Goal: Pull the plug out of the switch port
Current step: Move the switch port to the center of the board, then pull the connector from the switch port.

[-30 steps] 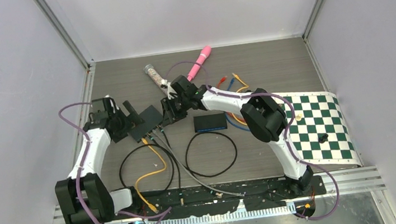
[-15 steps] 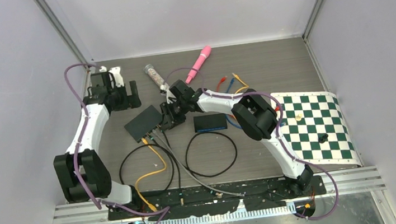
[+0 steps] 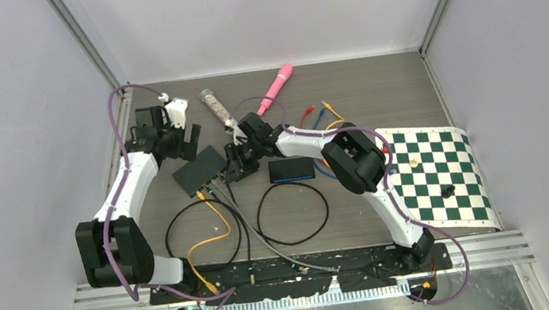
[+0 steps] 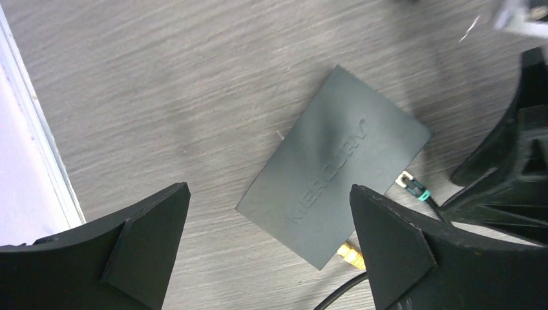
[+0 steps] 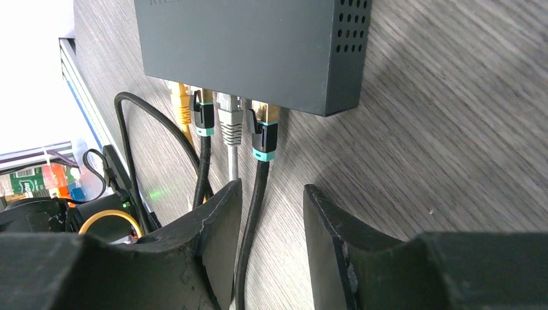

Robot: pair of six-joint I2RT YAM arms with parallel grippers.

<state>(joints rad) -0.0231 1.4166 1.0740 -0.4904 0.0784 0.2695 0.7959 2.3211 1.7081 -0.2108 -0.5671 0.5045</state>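
The dark grey switch (image 3: 199, 170) lies flat left of centre, with several cables plugged into its near edge. In the right wrist view the switch (image 5: 252, 39) holds a yellow plug (image 5: 183, 103), a black plug with a teal band (image 5: 203, 116), a grey plug (image 5: 229, 119) and a second black teal-banded plug (image 5: 263, 132). My right gripper (image 5: 273, 187) is open, low at the port side (image 3: 232, 167), straddling that last plug's black cable (image 5: 249, 226) just behind the plug. My left gripper (image 3: 186, 142) is open and empty, above the switch (image 4: 336, 165) on its back-left side (image 4: 269, 189).
A second small black box (image 3: 291, 169) lies right of the switch. A pink tool (image 3: 277, 86) and a clear tube (image 3: 213, 103) lie at the back. Loose coloured cable ends (image 3: 317, 111) and a green checkered mat (image 3: 438, 175) are on the right. Black and yellow cable loops (image 3: 293, 211) lie nearer.
My left gripper has lifted away from the switch's left side towards the back. My right gripper has stayed at the ports, shifting only slightly.
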